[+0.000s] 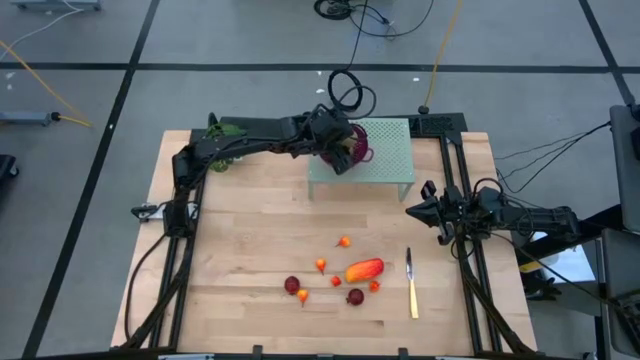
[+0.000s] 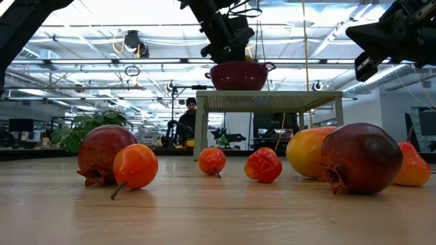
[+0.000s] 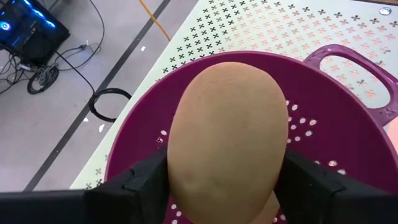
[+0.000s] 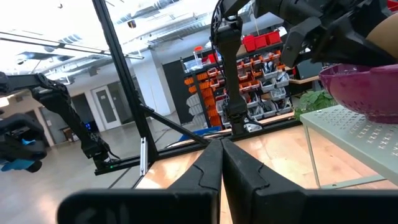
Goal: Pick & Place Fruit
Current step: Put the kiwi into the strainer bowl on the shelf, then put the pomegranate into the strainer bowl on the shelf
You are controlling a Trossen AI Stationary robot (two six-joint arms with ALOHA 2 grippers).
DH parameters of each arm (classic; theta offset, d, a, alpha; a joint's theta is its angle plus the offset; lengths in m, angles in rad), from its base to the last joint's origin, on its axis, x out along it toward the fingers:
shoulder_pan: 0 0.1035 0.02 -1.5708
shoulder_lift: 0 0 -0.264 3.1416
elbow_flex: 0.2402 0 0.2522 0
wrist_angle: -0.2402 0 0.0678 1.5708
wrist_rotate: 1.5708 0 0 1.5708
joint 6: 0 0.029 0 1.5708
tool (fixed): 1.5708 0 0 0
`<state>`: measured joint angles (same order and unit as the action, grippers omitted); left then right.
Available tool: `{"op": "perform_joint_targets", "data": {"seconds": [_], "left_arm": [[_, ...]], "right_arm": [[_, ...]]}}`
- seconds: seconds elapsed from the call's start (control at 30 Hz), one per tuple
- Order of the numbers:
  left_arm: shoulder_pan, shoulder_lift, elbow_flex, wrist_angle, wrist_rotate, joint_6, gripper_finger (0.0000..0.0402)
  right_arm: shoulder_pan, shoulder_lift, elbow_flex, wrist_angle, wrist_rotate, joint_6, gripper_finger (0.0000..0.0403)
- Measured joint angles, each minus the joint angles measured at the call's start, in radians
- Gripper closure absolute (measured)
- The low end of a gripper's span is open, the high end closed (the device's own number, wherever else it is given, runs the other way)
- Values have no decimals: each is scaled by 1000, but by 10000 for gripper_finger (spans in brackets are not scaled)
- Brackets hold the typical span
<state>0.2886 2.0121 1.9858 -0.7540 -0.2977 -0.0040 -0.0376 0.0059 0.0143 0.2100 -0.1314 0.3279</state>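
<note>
Left gripper pinches an olive-brown oval fruit over the purple colander on the far perforated stand, not released; right gripper idles right, fingers pressed together; remaining fruit still sits near-centre on the table.

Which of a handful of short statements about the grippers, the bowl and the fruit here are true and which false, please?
1. The left gripper holds an olive-brown oval fruit over the purple bowl. True.
2. The purple bowl sits directly on the wooden table. False: it stands on the pale green perforated stand.
3. The right gripper is shut and empty. True.
4. The knife lies inside the bowl. False: it lies on the table, beside the elongated orange-red fruit.
</note>
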Motion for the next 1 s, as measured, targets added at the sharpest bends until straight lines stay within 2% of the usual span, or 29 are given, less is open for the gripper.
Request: {"op": "perform_joint_targets", "data": {"seconds": [0.27, 0.57, 0.77, 1.0], "left_arm": [[4, -2, 0, 0, 0, 5, 114], [13, -69, 2, -1, -8, 32, 88], [-4, -167, 2, -5, -19, 19, 93], [-68, -277, 2, -90, -17, -81, 139]], "right_arm": [[0, 0, 0, 0, 0, 0, 399], [0, 0, 0, 1, 1, 0, 399], [0, 1, 0, -1, 1, 0, 399], [0, 1, 0, 3, 0, 66, 399]]}}
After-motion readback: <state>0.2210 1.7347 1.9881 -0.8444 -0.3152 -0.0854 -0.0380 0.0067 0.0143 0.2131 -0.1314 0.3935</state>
